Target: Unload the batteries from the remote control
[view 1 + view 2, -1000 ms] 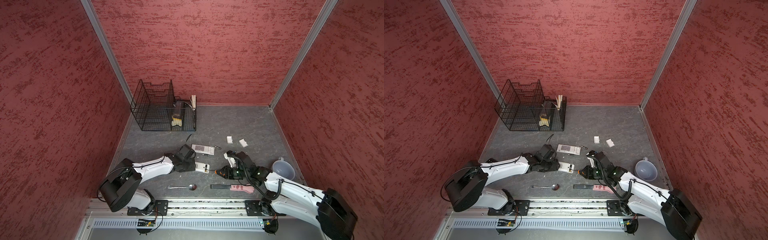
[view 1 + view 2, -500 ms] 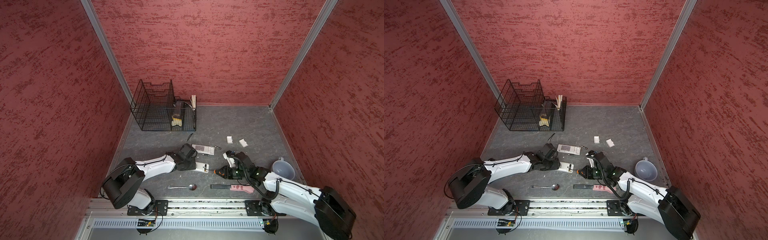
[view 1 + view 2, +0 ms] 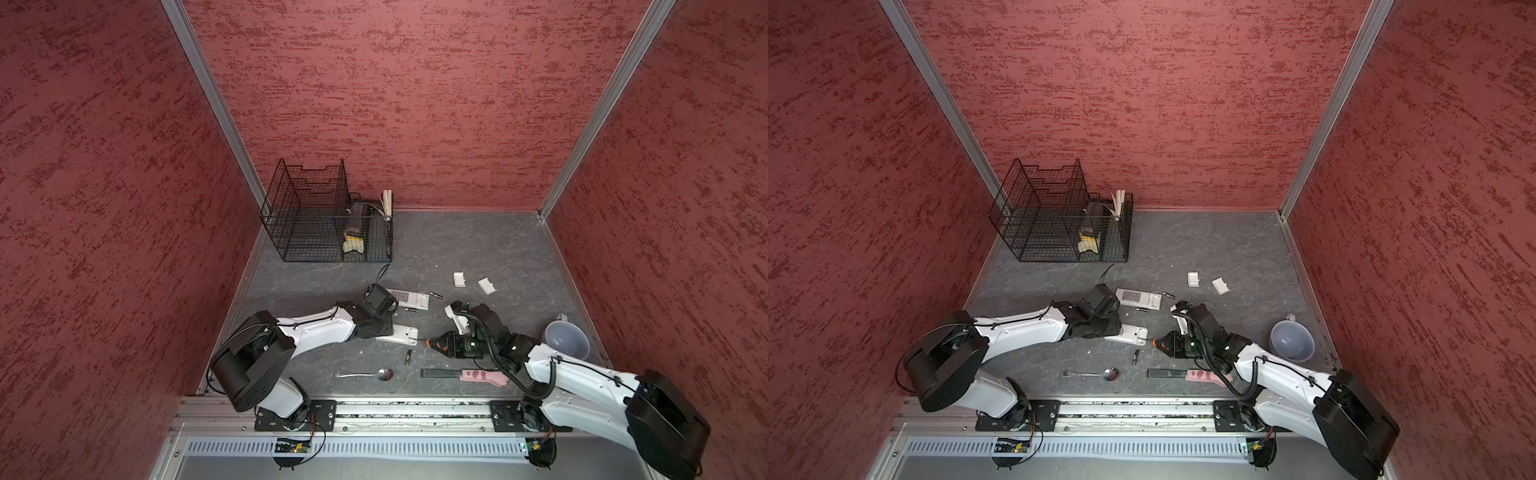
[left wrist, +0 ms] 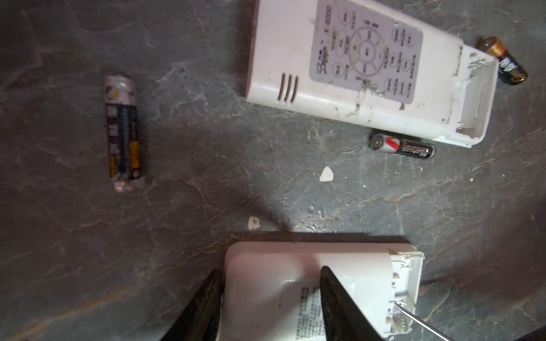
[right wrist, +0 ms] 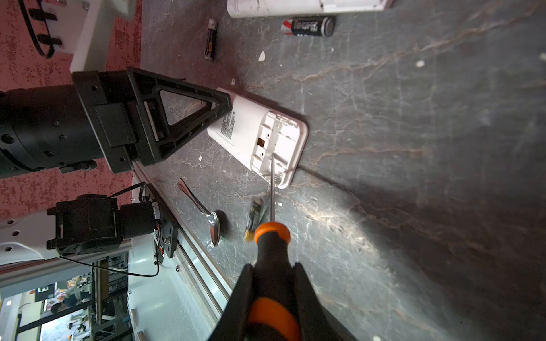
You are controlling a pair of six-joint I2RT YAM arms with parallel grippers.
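A white remote control [image 3: 401,334] [image 5: 257,133] lies back up at the table's middle with its battery bay uncovered. My left gripper [image 4: 271,269] stands open at its closed end, one finger against that end and the other over its labelled back. My right gripper [image 5: 272,265] is shut on an orange-and-black screwdriver [image 5: 271,236] [image 3: 434,341], whose tip sits in the bay. One of the batteries [image 3: 409,356] [image 5: 254,218] lies loose just in front of the remote, blurred. Others [image 4: 122,130] [image 4: 403,146] [image 4: 506,60] lie around a second, face-up remote [image 3: 409,297].
A black wire basket [image 3: 324,224] stands at the back left. Two white covers [image 3: 459,279] [image 3: 487,286] lie behind the right arm. Near the front edge lie a spoon [image 3: 370,374] and a pink-handled tool [image 3: 465,375]. A pale cup [image 3: 567,345] sits at the right.
A battery has come out of the near remote and now lies on the table beside the screwdriver tip. My left gripper's jaws have narrowed slightly. The right gripper's hold is unchanged.
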